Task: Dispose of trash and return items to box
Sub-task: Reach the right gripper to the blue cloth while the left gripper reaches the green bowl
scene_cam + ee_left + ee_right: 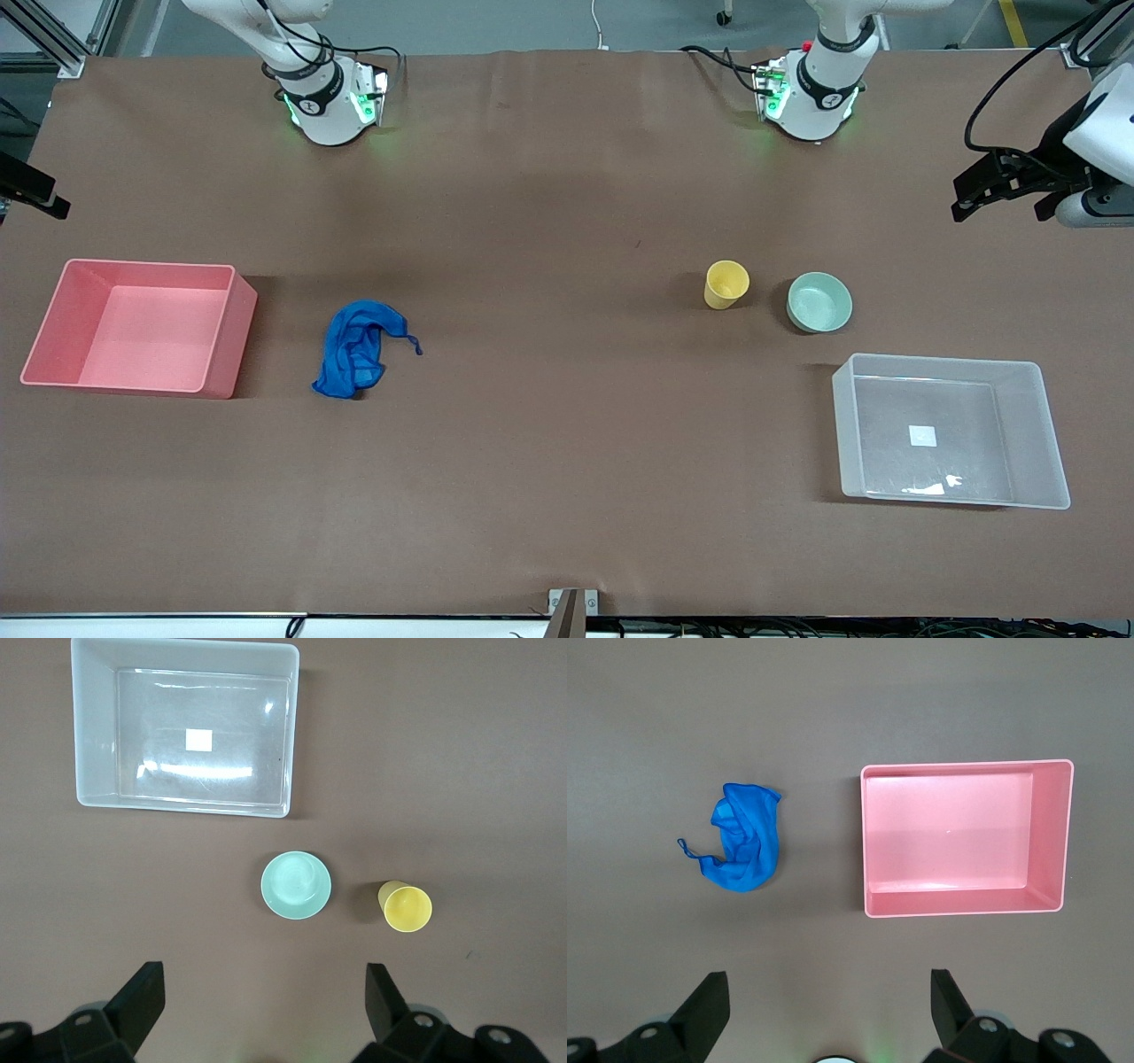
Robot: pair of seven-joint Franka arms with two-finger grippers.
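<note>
Fingers on both arms stand wide apart and hold nothing. The left gripper [264,1001] hangs high over the table at its own end, with the mint-green bowl [296,885] and the yellow cup [407,907] upright below it, side by side and apart. The clear box [950,429] lies nearer the front camera than both, empty except for its white label. The right gripper [830,1001] hangs high over the other end, looking down on the blue rag [744,849], crumpled in a longish heap beside the pink bin [1050,840], a gap between them. By my reading nothing has begun: the rag falls to the right arm, cup and bowl to the left.
</note>
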